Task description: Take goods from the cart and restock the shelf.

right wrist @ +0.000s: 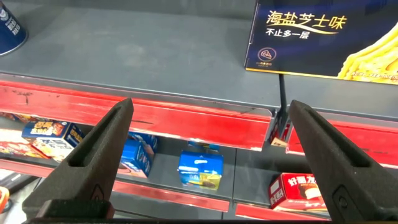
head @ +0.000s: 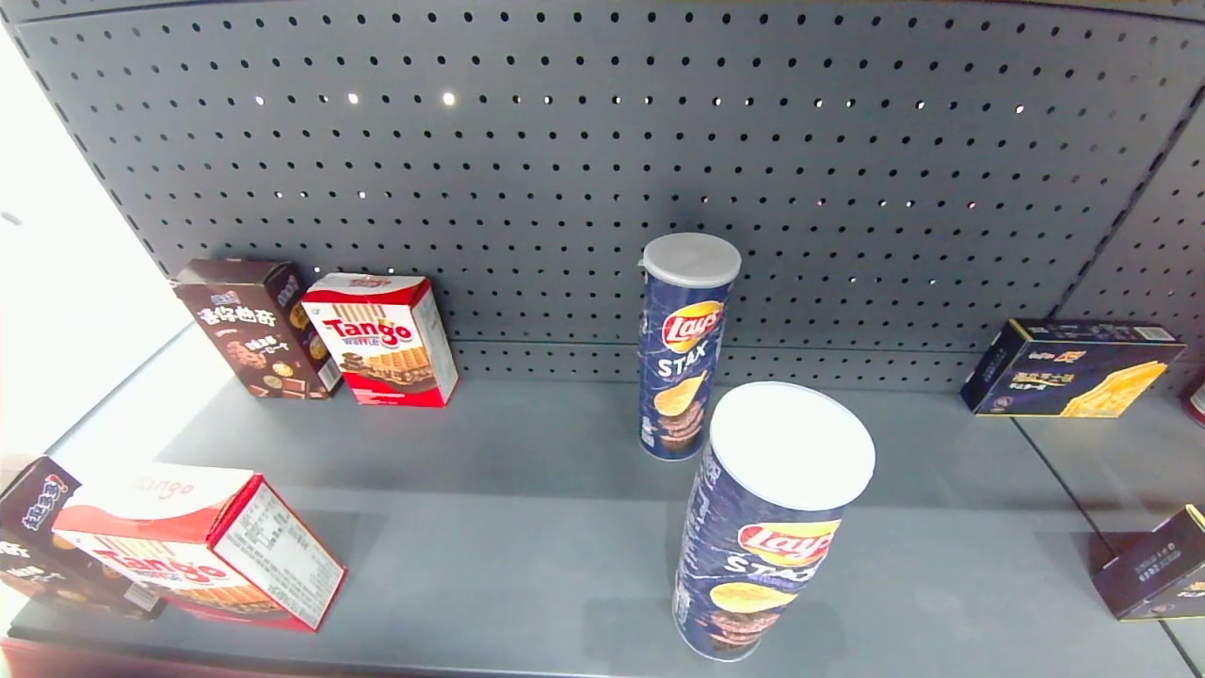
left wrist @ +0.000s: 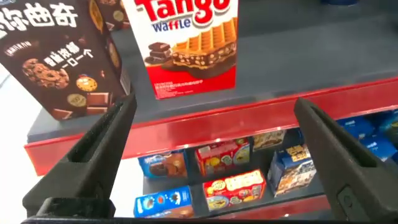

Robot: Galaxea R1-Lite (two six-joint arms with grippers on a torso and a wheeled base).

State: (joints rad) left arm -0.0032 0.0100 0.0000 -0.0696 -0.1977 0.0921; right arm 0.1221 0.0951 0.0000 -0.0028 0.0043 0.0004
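Two chip cans, rear can and front can, stand upright on the shelf; restock looks partly done, bare space left. Left gripper and right gripper both spread wide, empty, off the shelf's red front edge; another cart fetch seems next.

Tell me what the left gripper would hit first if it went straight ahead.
Probably the shelf's red front edge, just under the wafer box; the left gripper is open, depth unclear.
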